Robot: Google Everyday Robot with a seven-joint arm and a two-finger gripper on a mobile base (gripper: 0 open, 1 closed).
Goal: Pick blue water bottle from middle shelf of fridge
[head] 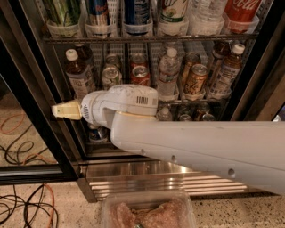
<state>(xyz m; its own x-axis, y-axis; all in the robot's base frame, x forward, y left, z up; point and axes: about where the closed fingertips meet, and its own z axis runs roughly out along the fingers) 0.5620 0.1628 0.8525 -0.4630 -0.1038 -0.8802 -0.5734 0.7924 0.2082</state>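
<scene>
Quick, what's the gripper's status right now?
Gripper: open; it sits at the black door frame, below the brown-liquid, white-capped blue water bottle, not on it.
</scene>
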